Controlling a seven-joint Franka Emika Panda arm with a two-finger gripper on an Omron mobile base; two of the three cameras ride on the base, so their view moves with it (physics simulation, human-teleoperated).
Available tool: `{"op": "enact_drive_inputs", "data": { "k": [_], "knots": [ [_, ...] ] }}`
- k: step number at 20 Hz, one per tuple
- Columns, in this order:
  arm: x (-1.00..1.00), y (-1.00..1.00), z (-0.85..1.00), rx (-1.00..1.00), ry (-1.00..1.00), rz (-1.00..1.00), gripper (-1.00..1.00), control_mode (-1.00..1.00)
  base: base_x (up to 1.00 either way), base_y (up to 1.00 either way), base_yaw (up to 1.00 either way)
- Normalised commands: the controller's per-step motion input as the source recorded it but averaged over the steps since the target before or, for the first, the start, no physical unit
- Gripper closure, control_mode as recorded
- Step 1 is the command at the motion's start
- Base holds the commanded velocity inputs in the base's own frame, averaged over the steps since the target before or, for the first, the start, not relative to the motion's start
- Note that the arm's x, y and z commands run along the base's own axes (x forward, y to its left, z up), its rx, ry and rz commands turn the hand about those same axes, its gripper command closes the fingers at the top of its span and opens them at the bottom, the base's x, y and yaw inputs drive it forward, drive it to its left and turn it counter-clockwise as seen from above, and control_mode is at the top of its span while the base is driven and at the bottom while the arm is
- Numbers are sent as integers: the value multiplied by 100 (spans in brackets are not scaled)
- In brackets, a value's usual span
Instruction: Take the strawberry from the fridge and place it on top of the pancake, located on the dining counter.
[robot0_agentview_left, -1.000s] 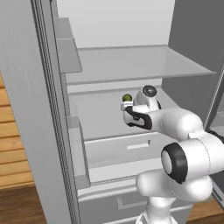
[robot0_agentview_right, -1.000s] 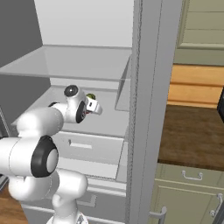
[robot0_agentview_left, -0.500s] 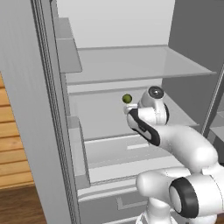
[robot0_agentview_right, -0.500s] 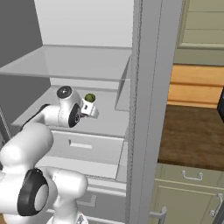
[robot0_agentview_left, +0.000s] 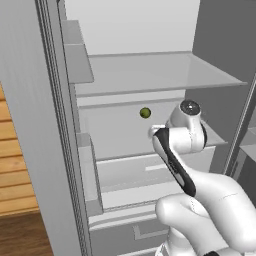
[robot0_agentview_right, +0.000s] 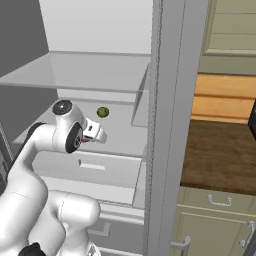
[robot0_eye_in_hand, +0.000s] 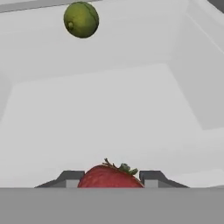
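Hand view puts the strawberry (robot0_eye_in_hand: 110, 176) right between my two dark finger tips, so the tool (robot0_eye_in_hand: 111, 178) is clenched on it, leafy cap pointing away from the hand. Past it lies the pale shelf (robot0_eye_in_hand: 109, 118) of the fridge (robot0_agentview_left: 45, 150), and a small green lime (robot0_eye_in_hand: 81, 19) rests near that shelf's back edge, well apart from the berry.

From the left base view I see the arm reaching in over the middle shelf, the wrist above its front edge and the lime (robot0_agentview_left: 145, 113) further back. From the right base view the tool (robot0_agentview_right: 97, 134) sits under the upper shelf (robot0_agentview_right: 80, 72), with the fridge's side wall (robot0_agentview_right: 167, 125) just beside my way out.

What worries me from here is the exit. I judge the berry is small and soft-skinned, and the pinch looks to catch only its flanks, so a bump of the wrist against the upper shelf's front edge or the door frame could knock it loose. A fast swing toward the dining worktop could do the same. Squeezing harder risks crushing it. I would back straight out, low and slow.
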Motion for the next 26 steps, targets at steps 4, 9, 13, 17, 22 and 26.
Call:
{"op": "enact_drive_inputs", "data": {
  "k": [4,9,13,17,22,26],
  "knots": [
    [-66,-1,70,0,28,2,100,-100,0,0,0],
    [-64,-4,20,-10,32,17,100,-100,0,0,0],
    [-95,-4,-2,-7,7,23,100,-100,0,0,0],
    [-93,0,0,2,-11,12,100,-100,0,0,0],
    [-82,0,25,0,-13,0,100,-100,0,0,0],
    [-59,0,32,0,-8,-2,100,-100,0,0,0]
  ]
}}
